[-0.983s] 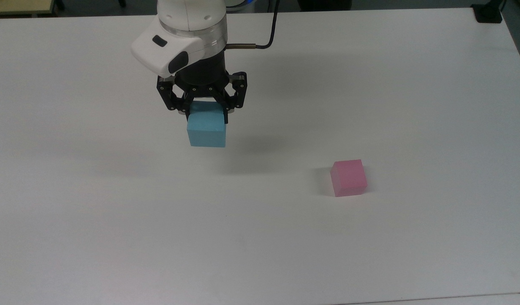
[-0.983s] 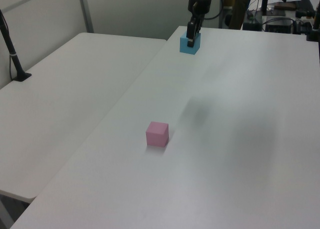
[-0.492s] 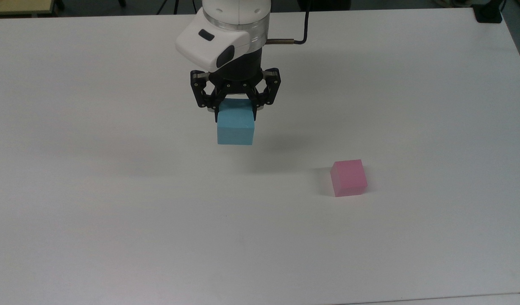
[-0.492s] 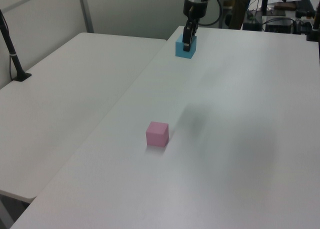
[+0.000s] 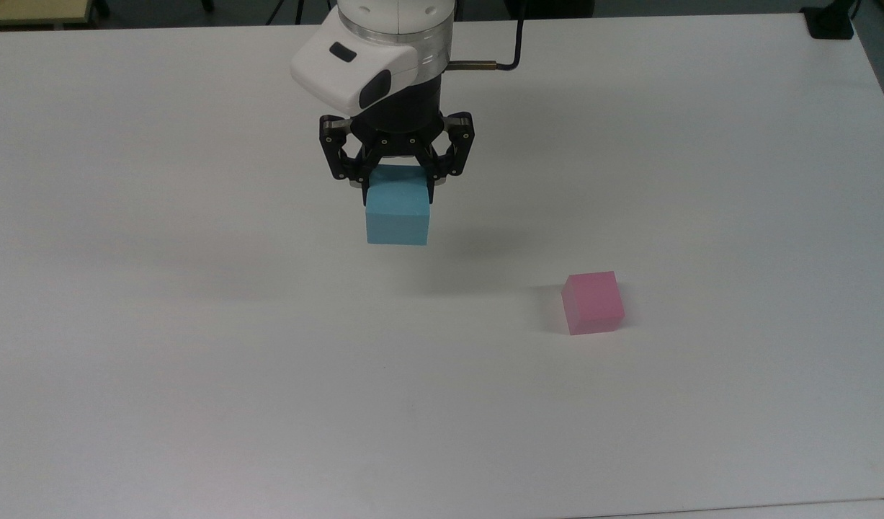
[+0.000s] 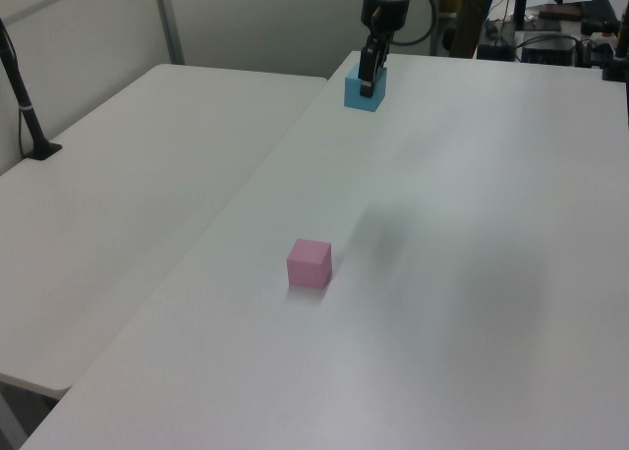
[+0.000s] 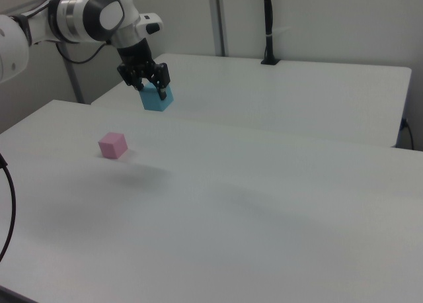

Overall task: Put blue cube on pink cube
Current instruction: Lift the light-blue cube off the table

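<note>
On the smooth white desk (image 5: 197,404) sits one pink cube (image 5: 593,303), matte and square-edged, alone toward the top view's right, resting flat on the surface. Farther back, one blue cube (image 5: 398,214), equally plain and matte, hangs above the desk with its shadow cast below it, well apart from the pink one. The black gripper (image 5: 398,180) has its jaws closed onto the blue cube's upper part, under a glossy white wrist housing (image 5: 351,65). Two cubes in all; a second white table (image 6: 128,204) stands beside the desk.
</note>
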`<state>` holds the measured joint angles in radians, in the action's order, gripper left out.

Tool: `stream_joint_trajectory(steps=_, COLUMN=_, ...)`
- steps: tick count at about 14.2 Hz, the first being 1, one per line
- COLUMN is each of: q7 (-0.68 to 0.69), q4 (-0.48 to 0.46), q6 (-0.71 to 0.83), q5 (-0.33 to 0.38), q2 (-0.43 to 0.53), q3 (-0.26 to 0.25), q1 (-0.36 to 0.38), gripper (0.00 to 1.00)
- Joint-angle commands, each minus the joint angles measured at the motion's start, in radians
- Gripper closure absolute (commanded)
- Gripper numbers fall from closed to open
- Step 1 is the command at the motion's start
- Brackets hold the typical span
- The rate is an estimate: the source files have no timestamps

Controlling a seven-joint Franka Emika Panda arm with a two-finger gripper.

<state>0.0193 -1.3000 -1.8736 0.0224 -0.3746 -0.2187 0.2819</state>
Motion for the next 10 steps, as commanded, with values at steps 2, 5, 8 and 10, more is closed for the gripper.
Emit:
stream_joint_trajectory(steps=2, q7=-0.009, q4=-0.027, q6=-0.009, q5=0.022, q2=0.023, q3=-0.016, q1=0.028, gripper=0.49)
stream_joint_trajectory(steps=5, q7=-0.034, q4=-0.019, q6=-0.018, q5=0.022, q2=0.011, q3=-0.015, q1=0.03, gripper=0.47)
stream_joint_trajectory(steps=8, q7=-0.038, q4=-0.021, q6=-0.018, q5=0.024, q2=0.013, q3=-0.011, q1=0.034, gripper=0.47)
stream_joint_trajectory(steps=10, q7=-0.041, q4=-0.024, q6=-0.012, q5=0.025, q2=0.011, q3=-0.007, q1=0.036, gripper=0.47)
